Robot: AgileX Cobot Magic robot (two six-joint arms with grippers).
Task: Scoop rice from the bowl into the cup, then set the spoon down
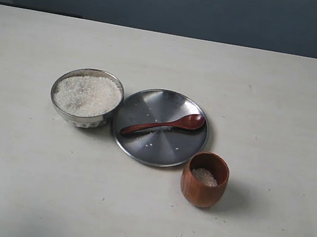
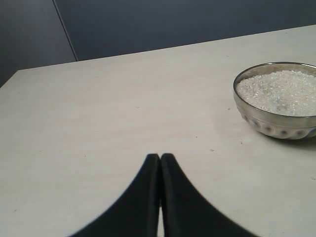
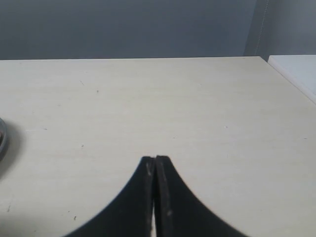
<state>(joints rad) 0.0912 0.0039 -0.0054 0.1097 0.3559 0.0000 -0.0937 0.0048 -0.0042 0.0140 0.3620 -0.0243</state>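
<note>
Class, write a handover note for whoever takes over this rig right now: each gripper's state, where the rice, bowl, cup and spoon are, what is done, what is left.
Left gripper: shut, holding nothing, near the bowl.
Right gripper: shut, holding nothing.
Bowl: full of rice, beside the steel plate.
Spoon: lying on the plate.
Cup: by the plate's rim, a little rice inside.
Done: some rice in the cup, spoon set down.
Left: likely nothing, unless more scoops are wanted.
</note>
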